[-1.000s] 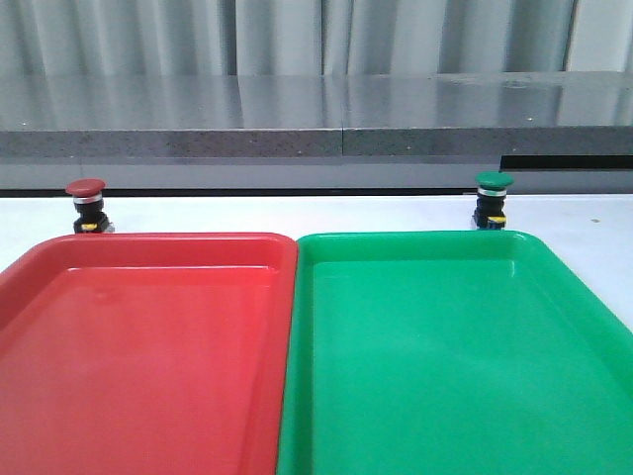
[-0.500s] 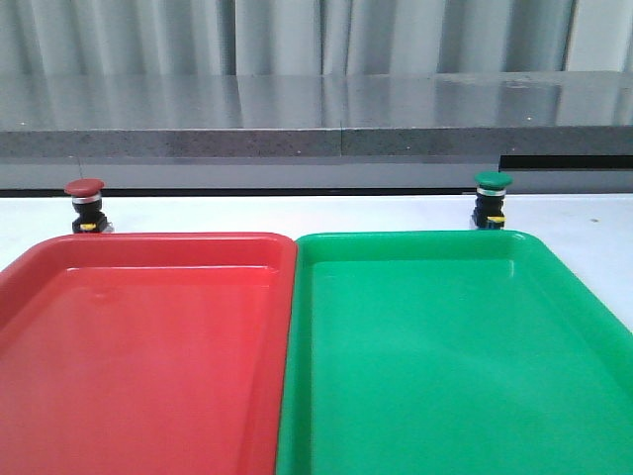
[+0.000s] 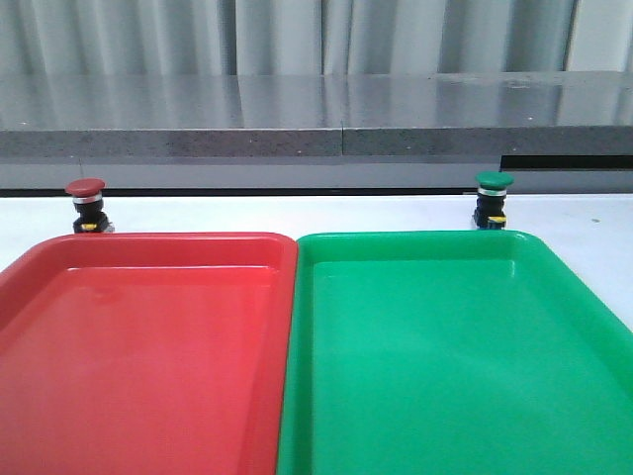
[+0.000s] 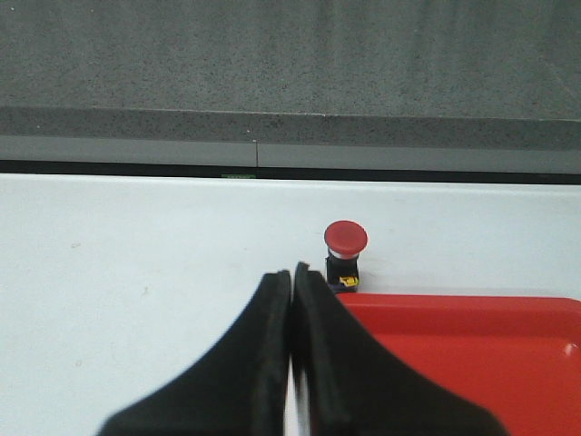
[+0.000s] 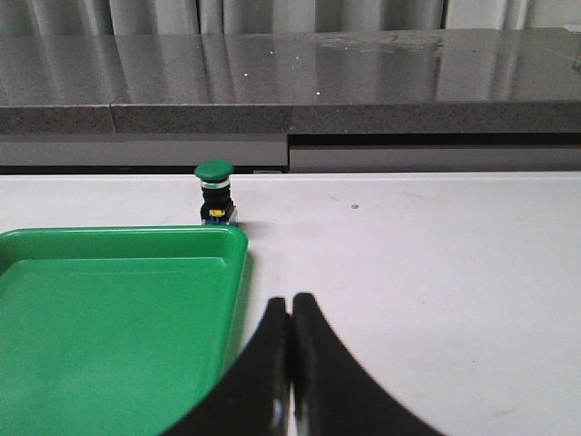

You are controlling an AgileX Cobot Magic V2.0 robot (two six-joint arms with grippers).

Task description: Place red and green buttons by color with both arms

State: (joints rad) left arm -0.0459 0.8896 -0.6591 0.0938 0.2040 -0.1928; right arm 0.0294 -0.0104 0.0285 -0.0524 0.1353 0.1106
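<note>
Both buttons stand on the table beyond their trays; red button (image 3: 85,204) behind the red tray (image 3: 148,240), green button (image 3: 493,198) behind the green tray (image 3: 415,239); left gripper (image 4: 291,272) and right gripper (image 5: 290,302) have fingers pressed together, holding nothing; these top-heavy buttons could tip if nudged sideways during approach.

Red button (image 3: 85,203), green button (image 3: 492,198)

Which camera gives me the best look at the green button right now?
The right wrist view: the green button stands whole, cap to base, just beyond the green tray. The front view shows it smaller, base behind the tray rim. The left wrist view misses it.
</note>
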